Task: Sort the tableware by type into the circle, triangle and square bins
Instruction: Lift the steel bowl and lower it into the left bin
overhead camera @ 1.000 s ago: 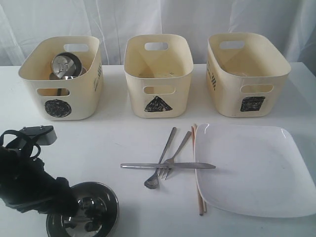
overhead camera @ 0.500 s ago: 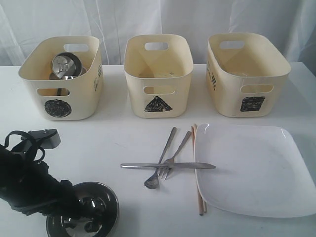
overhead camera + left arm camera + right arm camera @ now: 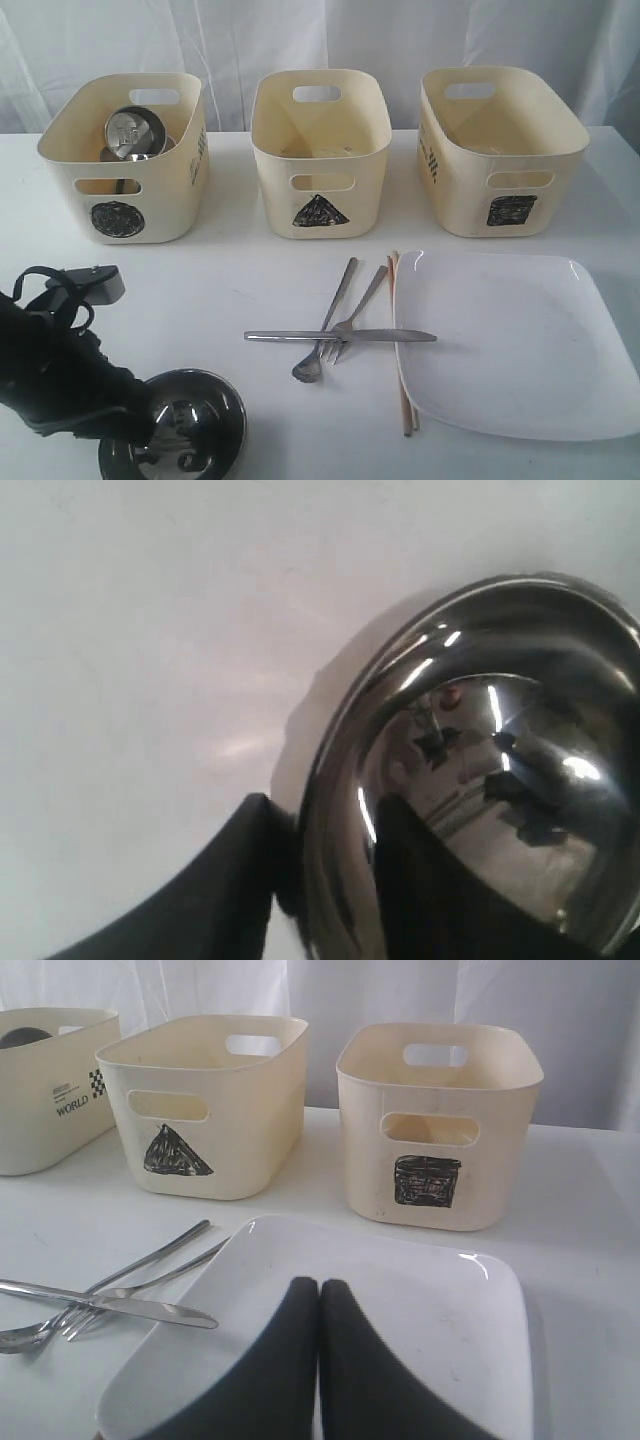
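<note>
Astride steel bowl (image 3: 480,730), apparently, left tool (image 3: 322,825)

A white table (image 3: 230,265) fills the foreground under soft, even light that casts only faint shadows. Behind its far edge hangs a white curtain (image 3: 230,40) in loose vertical folds.
</note>
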Motion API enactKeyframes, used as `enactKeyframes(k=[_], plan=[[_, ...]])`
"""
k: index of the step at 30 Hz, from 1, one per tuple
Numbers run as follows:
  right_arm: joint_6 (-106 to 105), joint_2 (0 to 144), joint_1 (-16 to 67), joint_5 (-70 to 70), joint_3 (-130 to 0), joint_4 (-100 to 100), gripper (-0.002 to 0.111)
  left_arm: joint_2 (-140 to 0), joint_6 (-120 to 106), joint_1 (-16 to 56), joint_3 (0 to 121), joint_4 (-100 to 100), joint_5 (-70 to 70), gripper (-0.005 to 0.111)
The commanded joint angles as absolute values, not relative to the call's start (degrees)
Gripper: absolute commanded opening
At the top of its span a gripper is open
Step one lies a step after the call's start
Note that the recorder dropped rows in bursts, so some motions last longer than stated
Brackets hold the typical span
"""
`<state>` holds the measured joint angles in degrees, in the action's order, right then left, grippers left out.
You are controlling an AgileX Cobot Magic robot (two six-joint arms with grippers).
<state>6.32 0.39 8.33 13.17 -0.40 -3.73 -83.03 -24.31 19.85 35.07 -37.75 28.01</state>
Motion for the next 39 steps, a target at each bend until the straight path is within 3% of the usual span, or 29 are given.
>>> enactKeyframes(k=[1, 9, 17, 26, 39], plan=[[6.27, 0.00, 7.97, 12.69, 0.00, -3.96, 0.000, -83.08, -25.78, 20.08, 34.68, -38.52, 28.92, 0.024], [6.27, 0.00, 7.97, 12.69, 0.00, -3.96, 0.000, -81.76, -25.78, 20.08, 35.44, -38.52, 29.26, 0.000], [6.27, 0.00, 7.97, 12.69, 0.00, -3.96, 0.000, -76.63, -25.23, 19.97, 39.51, -35.84, 31.87, 0.000], [6.27, 0.00, 7.97, 12.69, 0.00, -3.96, 0.000, -71.42, -18.20, 13.12, 54.69, -19.89, 31.81, 0.000], [6.27, 0.00, 7.97, 12.69, 0.00, -3.96, 0.000, -86.99, -15.80, 6.20, 82.02, -15.37, 26.16, 0.000]])
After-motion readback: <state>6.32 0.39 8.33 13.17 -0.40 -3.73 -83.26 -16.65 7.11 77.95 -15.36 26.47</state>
